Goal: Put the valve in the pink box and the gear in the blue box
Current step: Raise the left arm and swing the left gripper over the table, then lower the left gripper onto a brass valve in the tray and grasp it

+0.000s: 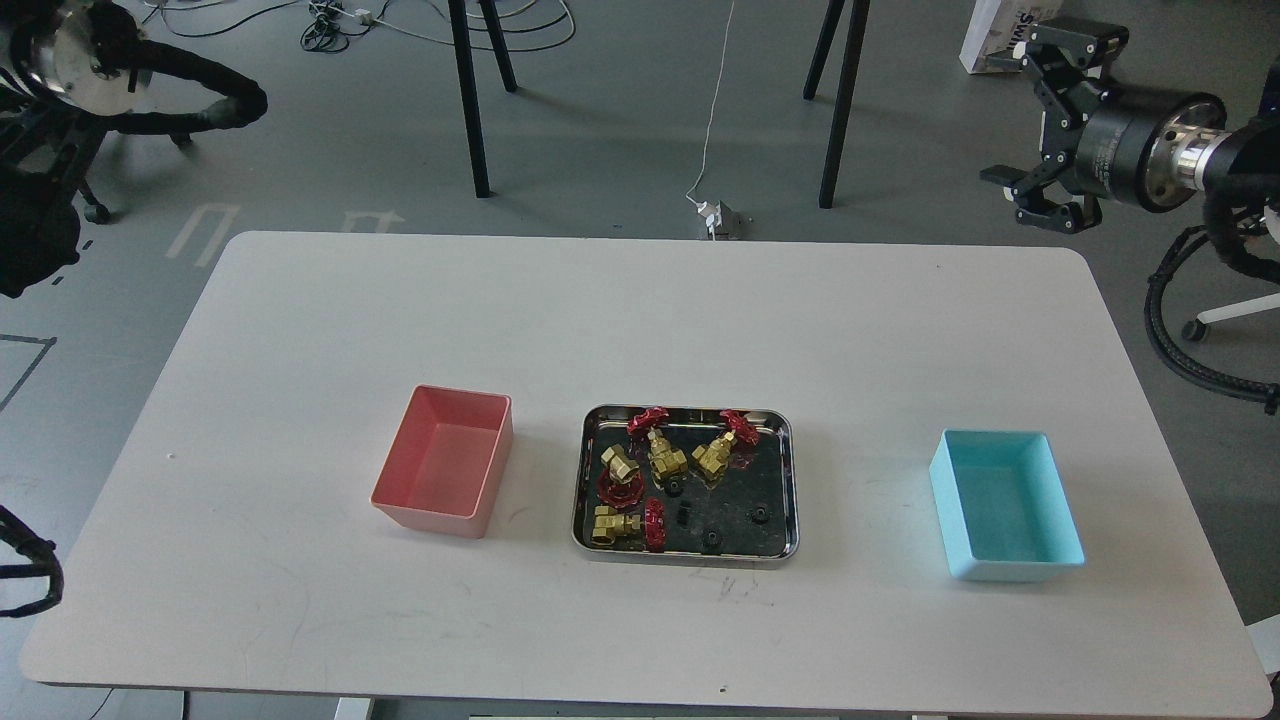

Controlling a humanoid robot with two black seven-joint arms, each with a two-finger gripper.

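Several brass valves with red handwheels (655, 445) lie in the left half of a shiny steel tray (787, 470) at the table's middle. Tiny black gears (758, 515) are scattered in its right and front part. The pink box (443, 473) stands empty left of the tray, and the blue box (1010, 503) stands empty far to the right. My right gripper (1010, 110) hangs open beyond the table's far right corner, holding nothing. At the top left corner my left arm (60, 50) shows its silver wrist, but its gripper is lost among dark shapes.
The white table (640, 320) has rounded corners. Behind it, black legs (470, 100) stand on the grey floor, with cables and a small plug (712, 215). A chair base (1225, 320) sits at the right edge.
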